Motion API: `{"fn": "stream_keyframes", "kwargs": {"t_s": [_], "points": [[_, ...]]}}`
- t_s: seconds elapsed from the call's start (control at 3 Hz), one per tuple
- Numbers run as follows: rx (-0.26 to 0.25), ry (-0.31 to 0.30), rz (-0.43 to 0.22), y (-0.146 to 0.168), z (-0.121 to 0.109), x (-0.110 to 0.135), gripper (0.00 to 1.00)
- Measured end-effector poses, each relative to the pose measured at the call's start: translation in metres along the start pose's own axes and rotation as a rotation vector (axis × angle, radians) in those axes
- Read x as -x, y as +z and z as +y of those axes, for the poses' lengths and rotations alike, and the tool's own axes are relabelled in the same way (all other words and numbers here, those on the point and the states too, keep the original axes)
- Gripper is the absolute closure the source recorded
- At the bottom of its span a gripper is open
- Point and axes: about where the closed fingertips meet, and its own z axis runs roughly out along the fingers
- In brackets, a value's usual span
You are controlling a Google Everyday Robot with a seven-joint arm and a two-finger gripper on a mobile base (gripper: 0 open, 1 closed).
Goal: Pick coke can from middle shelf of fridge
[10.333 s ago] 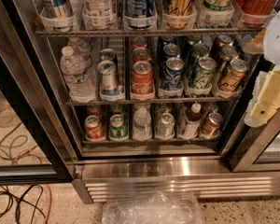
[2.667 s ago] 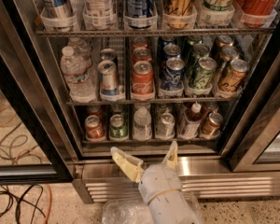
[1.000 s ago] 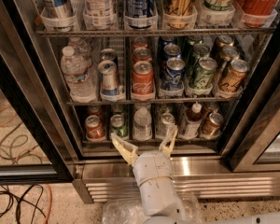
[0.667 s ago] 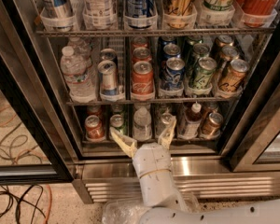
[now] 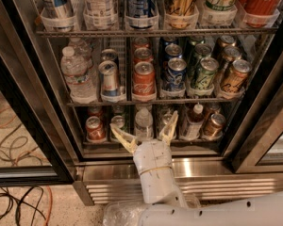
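the coke can [image 5: 144,80] stands untouched at the front of its lane on the middle shelf [image 5: 85,103], upright and label out, with more red cans queued behind it. just left of the coke can is a silver can [image 5: 108,78], and left of that a big water bottle [image 5: 77,74]. just right of the coke can is a blue pepsi can [image 5: 175,73], then a green can [image 5: 203,72]. the fridge [image 5: 203,168] looks to have its door open, so nothing bars the way to the racks.

the gripper [image 5: 144,126] is well below the coke can, level with the lower rack and in front of a small water bottle [image 5: 144,119]. its two pale fingers [image 5: 124,140] are spread wide in a v and hold nothing.

i judge that only the approach is in hand. the arm sits roughly under the coke can's lane, but no grasp has begun. most of the job is left: bring the claw up to the height of the coke can, push in so the fingers pass either side of it without knocking the silver can or the pepsi can, close, then draw it out over the tray lip.
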Motion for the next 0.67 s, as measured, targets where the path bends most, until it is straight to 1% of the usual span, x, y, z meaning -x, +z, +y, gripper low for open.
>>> {"fn": "stream_keyframes", "kwargs": {"t_s": [0.33,0.67], "points": [[-0.008,-0.017,-0.035,0.016,-0.006,0.005,0.0],[0.018,-0.044,-0.077,0.046,-0.006,0.014,0.0]]}}
